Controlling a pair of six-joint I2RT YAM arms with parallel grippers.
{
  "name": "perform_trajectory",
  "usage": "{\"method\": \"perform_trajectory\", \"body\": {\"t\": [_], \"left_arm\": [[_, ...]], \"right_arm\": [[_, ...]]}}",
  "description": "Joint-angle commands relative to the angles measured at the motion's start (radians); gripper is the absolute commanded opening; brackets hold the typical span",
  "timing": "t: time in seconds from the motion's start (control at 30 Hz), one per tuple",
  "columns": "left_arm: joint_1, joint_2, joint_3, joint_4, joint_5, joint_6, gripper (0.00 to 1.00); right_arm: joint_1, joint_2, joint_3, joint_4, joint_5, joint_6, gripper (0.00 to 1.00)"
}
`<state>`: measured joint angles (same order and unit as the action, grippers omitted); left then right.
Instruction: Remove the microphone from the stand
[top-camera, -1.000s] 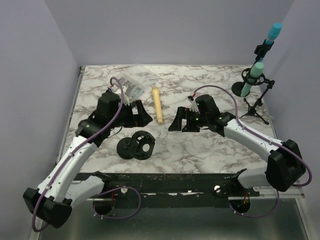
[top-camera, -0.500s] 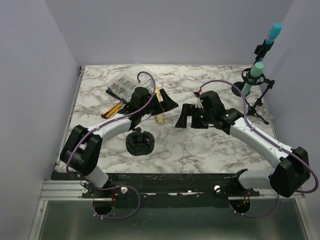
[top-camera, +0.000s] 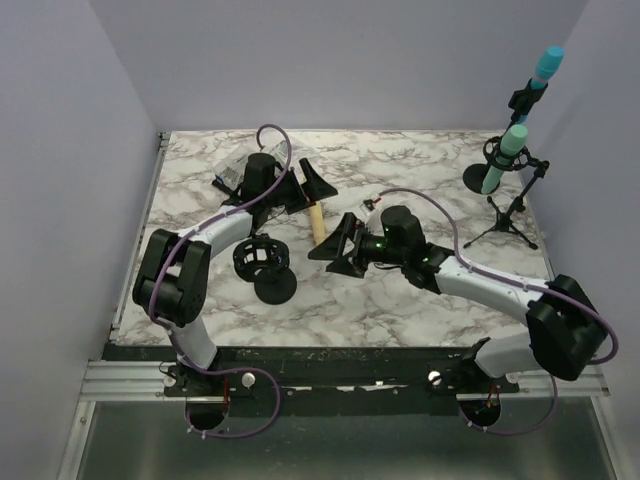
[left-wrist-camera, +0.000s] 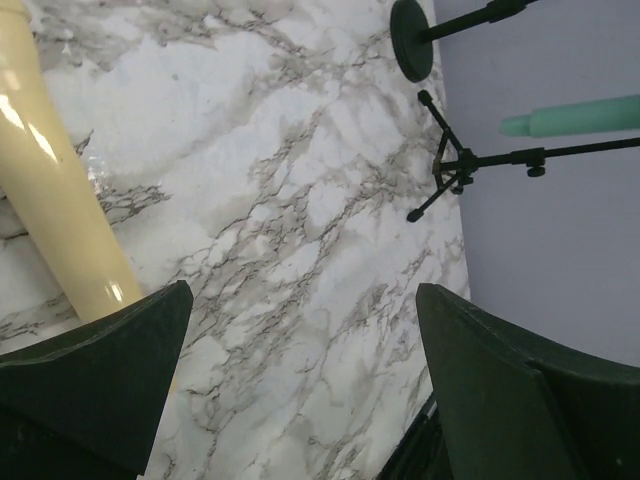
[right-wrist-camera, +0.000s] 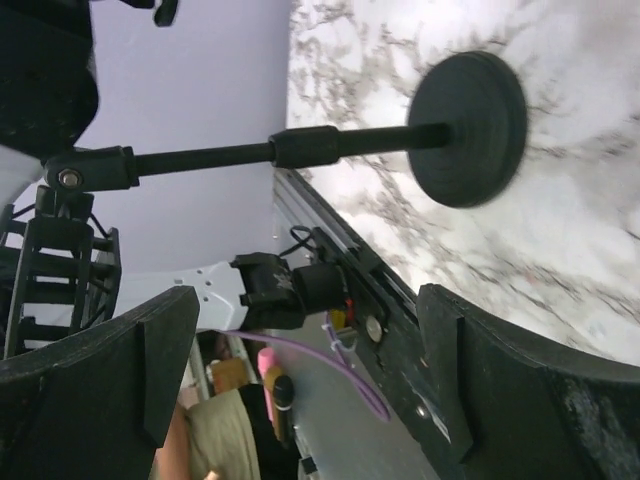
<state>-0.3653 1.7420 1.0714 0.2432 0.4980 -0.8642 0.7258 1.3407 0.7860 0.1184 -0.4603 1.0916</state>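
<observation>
Marble-patterned worktop (top-camera: 400, 300) seen from above, with two robot arms. At about 2 o'clock a teal microphone (top-camera: 503, 155) sits tilted in its black stand (top-camera: 478, 180) — well apart from both arms. A second microphone (top-camera: 547, 62) is clipped higher up beside it. Left tool (top-camera: 305, 188), at 11 o'clock, is spread wide near the far end of a cream rod (top-camera: 316, 222). Right tool (top-camera: 338, 250), near the centre, is also spread — it faces a small holder (top-camera: 262, 270) at 8 o'clock.
</observation>
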Motion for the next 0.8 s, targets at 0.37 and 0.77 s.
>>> {"method": "perform_trajectory", "body": {"t": [0.37, 0.77], "left_arm": [[0.095, -0.149, 0.286, -0.453, 0.108, 0.165, 0.98], [0.165, -0.470, 0.408, -0.846, 0.120, 0.384, 0.99]], "right_arm": [[0.166, 0.341, 0.120, 0.326, 0.078, -0.034, 0.98], [0.166, 0.344, 0.125, 0.487, 0.040, -0.727, 0.89]]}}
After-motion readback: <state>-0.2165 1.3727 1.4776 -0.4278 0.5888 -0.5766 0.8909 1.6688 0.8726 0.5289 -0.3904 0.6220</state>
